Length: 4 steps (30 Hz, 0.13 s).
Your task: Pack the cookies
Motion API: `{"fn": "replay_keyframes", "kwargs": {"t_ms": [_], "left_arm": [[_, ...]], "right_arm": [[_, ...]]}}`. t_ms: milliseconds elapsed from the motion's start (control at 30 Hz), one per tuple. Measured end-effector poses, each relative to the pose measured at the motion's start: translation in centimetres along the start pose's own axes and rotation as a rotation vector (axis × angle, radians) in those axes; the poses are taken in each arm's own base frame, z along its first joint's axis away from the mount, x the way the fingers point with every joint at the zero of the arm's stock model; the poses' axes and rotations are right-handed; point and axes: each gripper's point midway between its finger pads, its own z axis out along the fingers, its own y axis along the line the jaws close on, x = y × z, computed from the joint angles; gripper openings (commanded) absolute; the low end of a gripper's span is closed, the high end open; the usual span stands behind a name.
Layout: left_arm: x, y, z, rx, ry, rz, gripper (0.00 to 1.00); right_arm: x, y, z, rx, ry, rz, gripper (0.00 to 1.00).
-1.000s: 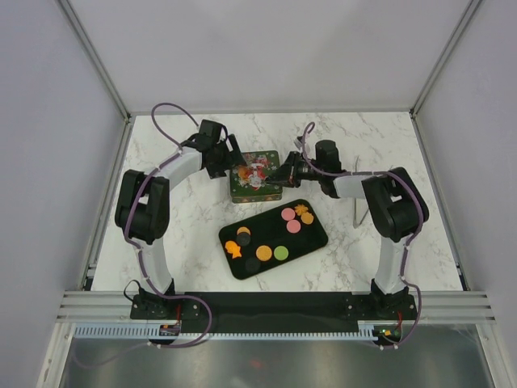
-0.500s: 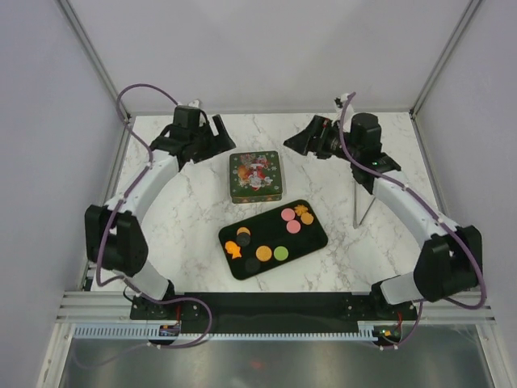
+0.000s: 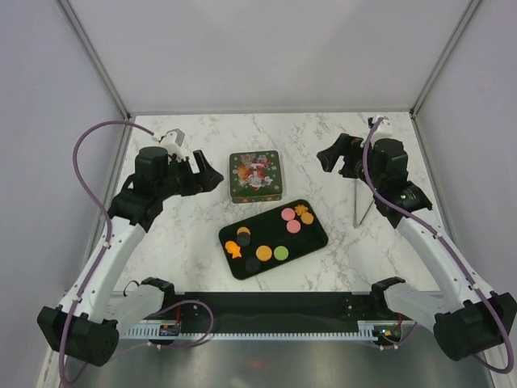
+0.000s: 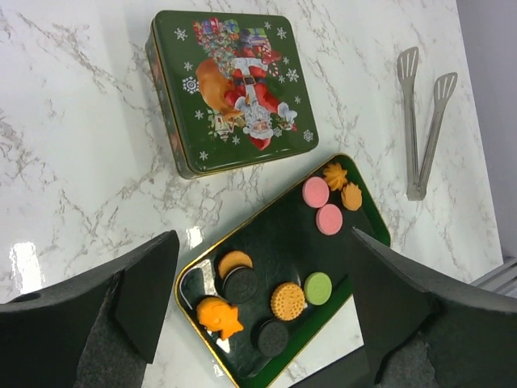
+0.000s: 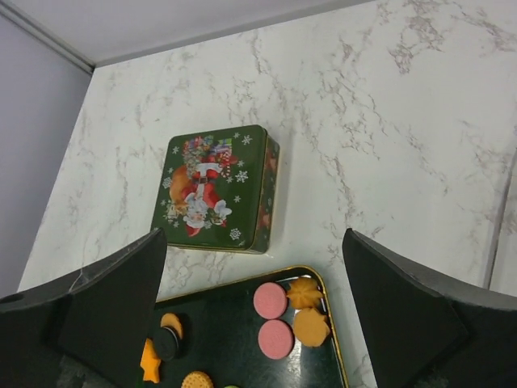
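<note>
Several cookies [image 3: 287, 215] in pink, orange, green and dark brown lie on a black oblong tray [image 3: 268, 231] in the middle of the table. The left wrist view shows the cookies [image 4: 287, 301] spread over the tray [image 4: 279, 242]. A green Christmas tin [image 3: 255, 175] stands shut just behind the tray. My left gripper [image 3: 212, 179] hangs open to the left of the tin, holding nothing. My right gripper [image 3: 327, 158] hangs open to the tin's right, also holding nothing. The right wrist view looks down on the tin [image 5: 218, 187] and on pink and orange cookies [image 5: 270, 300].
Metal tongs [image 3: 359, 206] lie on the marble table to the right of the tray, and the left wrist view shows the tongs [image 4: 420, 121] too. White walls close in the table at the back and on both sides.
Both grippers were at the tin a second ago. They have lifted and drawn back to either side, and the right gripper has opened. The tin and the tray have not moved.
</note>
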Motion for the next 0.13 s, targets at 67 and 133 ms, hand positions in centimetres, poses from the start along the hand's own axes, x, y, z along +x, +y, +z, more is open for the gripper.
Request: {"fn": "replay_keyframes", "kwargs": {"t_ms": [67,133], "left_arm": [[0.46,0.15,-0.52,0.000,0.000,0.014,0.91],[0.75,0.23,-0.92,0.003,-0.002,0.029,0.91]], "right_arm": [[0.38,-0.82,-0.09,0.036,0.004,-0.006,0.98],[0.70,-1.38,-0.13,0.060,0.009,-0.010,0.98]]}}
